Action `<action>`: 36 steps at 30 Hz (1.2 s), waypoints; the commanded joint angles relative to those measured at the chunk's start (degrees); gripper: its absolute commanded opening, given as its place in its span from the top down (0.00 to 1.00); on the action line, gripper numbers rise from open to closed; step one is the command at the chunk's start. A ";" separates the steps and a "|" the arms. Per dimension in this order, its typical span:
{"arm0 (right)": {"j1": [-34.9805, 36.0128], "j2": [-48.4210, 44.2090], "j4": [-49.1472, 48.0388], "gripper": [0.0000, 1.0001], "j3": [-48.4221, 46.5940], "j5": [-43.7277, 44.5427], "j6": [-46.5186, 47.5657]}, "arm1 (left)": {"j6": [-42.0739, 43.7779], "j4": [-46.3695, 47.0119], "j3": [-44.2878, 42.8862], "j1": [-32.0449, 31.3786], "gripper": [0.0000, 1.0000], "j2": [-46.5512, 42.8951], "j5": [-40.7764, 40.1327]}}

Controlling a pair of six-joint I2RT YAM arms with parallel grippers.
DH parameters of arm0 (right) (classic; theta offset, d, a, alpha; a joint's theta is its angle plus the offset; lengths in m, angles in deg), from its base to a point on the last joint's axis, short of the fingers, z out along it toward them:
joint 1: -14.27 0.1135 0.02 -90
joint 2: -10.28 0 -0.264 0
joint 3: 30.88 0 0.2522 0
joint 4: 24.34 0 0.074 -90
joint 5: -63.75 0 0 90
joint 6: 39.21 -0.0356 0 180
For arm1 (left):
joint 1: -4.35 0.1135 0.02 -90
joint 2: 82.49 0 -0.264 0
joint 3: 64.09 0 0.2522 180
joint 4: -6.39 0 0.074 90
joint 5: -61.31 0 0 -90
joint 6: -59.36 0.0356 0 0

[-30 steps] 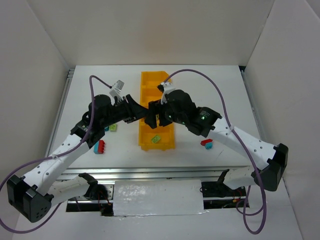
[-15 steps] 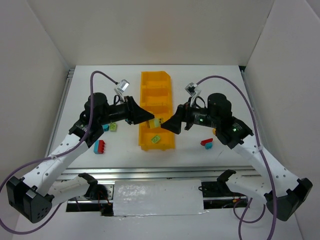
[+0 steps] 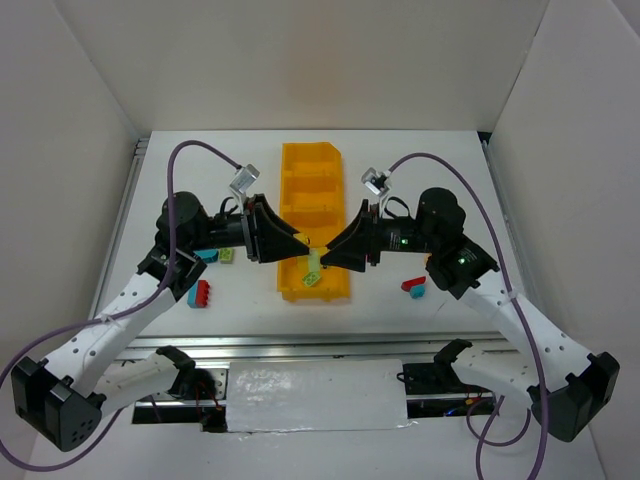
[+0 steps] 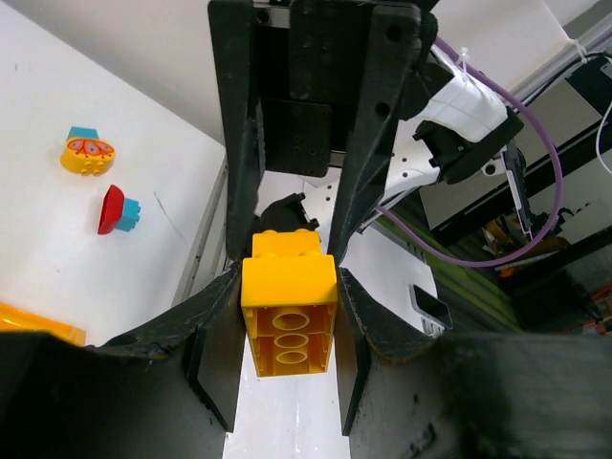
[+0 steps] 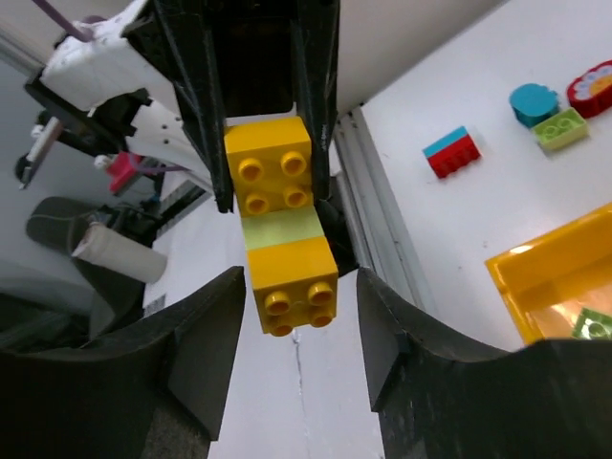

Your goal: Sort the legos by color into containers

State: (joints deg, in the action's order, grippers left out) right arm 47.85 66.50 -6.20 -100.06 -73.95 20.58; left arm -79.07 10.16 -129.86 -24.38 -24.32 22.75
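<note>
A short stack of legos, yellow, light green, yellow [image 5: 280, 239], hangs in the air over the near end of the yellow-orange containers [image 3: 312, 175]. My left gripper [image 4: 285, 387] is shut on the stack's far yellow brick [image 4: 288, 311]. My right gripper [image 5: 298, 287] faces it from the other side. Its jaws stand open either side of the stack's near yellow brick, with a gap on both sides. From above, the left gripper [image 3: 298, 245] and right gripper [image 3: 330, 255] nearly meet tip to tip at the stack [image 3: 313, 262]. A green lego [image 3: 312, 279] lies in the nearest compartment.
Left of the bin lie a red-and-teal brick [image 3: 200, 294], a teal piece [image 3: 207, 256] and a green brick [image 3: 227, 254]. Right of it lies a red-and-teal piece [image 3: 412, 287]. The left wrist view also shows a yellow-and-teal piece [image 4: 86, 153]. White walls enclose the table.
My right arm has risen and turned to face the left gripper; its jaws now flank the stack. The left gripper has kept its grip and risen.
</note>
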 commanded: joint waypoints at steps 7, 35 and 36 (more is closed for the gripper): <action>-0.10 -0.68 -12.73 0.77 2.59 -6.70 -5.73 | 0.44 5.13 -0.20 0.25 1.00 -1.39 2.17; 2.18 -0.33 -19.05 0.22 4.53 -7.41 -8.71 | -3.25 9.79 0.24 0.17 1.00 -0.87 2.26; 2.54 0.11 -19.32 0.22 4.36 -7.23 -8.72 | -3.43 10.14 0.33 0.25 1.00 -0.78 2.35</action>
State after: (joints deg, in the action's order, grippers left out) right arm 48.97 66.35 -20.74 -94.93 -80.29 12.82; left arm -81.08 14.82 -129.60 -24.32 -24.93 24.15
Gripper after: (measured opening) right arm 0.781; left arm 0.476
